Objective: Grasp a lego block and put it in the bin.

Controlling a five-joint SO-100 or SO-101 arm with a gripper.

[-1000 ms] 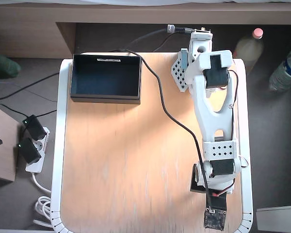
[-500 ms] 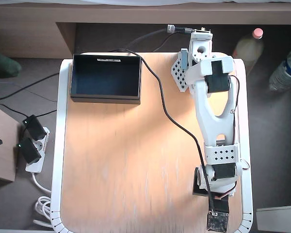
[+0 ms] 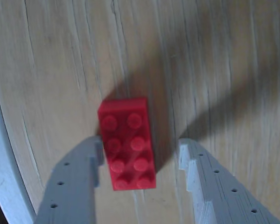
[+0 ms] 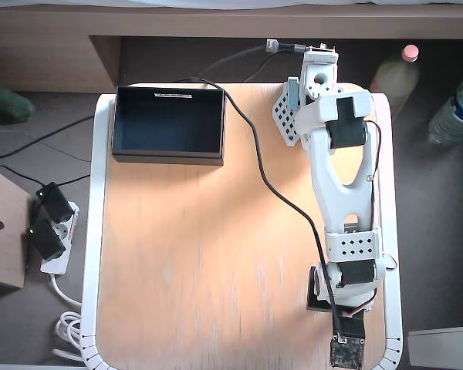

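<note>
Red lego block [image 3: 127,143] lies on the wooden table [image 3: 214,70], between the spread fingers of the gripper [image 3: 142,156], ungrasped. Overhead, the empty black bin [image 4: 170,121] waits at eleven o'clock; lifting and dropping remain.

overhead view: lego block hidden under arm [image 4: 341,169] | wrist view: fingers [image 3: 79,177] cropped at bottom edge

We see a bright red studded plastic brick [image 3: 127,142], pale streaked wood-grain bench [image 3: 214,60], grey pincer [image 3: 140,156], black tray [image 4: 170,123].
</note>
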